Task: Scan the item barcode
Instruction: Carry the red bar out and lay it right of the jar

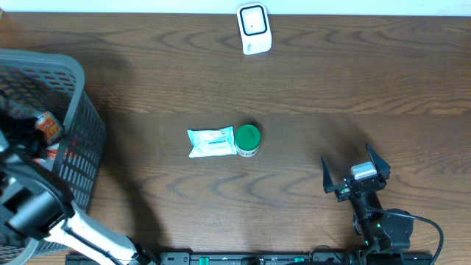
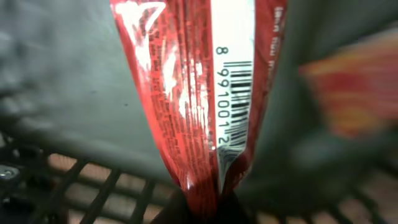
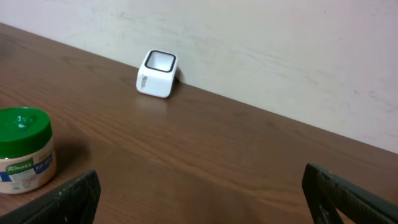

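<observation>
A red foil packet (image 2: pixel 180 93) fills the left wrist view, its white strip with the barcode (image 2: pixel 236 99) facing the camera. My left gripper (image 2: pixel 202 210) is shut on the packet's lower end, down inside the grey basket (image 1: pixel 73 96). From overhead the left arm reaches into that basket, and a red-orange packet (image 1: pixel 48 126) shows beside it. The white scanner (image 1: pixel 254 28) stands at the table's far edge, also seen in the right wrist view as the scanner (image 3: pixel 158 73). My right gripper (image 1: pixel 355 171) stands open and empty near the front right, its fingertips wide apart around the gripper's middle (image 3: pixel 202 186).
A green-lidded jar (image 1: pixel 247 140) and a pale wipes pack (image 1: pixel 212 142) lie side by side mid-table; the jar (image 3: pixel 23 149) shows at the right wrist view's left. The basket's mesh wall (image 2: pixel 93 186) is close around the left gripper. A pale wall runs behind the scanner.
</observation>
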`<state>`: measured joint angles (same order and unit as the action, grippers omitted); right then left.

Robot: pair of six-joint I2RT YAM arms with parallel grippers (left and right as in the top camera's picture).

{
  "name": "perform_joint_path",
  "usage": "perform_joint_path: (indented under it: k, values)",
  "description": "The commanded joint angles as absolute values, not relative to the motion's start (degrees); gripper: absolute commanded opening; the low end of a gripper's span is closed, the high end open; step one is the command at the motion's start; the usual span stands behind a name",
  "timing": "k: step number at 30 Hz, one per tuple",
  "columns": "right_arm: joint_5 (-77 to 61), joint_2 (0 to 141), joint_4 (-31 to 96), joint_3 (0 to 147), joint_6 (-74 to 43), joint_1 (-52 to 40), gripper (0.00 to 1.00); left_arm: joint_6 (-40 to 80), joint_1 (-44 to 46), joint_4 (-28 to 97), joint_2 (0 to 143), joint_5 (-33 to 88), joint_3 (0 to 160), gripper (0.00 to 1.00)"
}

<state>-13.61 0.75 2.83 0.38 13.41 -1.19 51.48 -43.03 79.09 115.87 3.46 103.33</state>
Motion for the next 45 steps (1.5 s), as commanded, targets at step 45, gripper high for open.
perform_joint_path:
  k: [45]
  values:
    - [-13.58, 0.91, 3.07, 0.32, 12.67, -0.84, 0.99, 29.41, 46.57, 63.07, 130.69, 2.52, 117.93, 0.08]
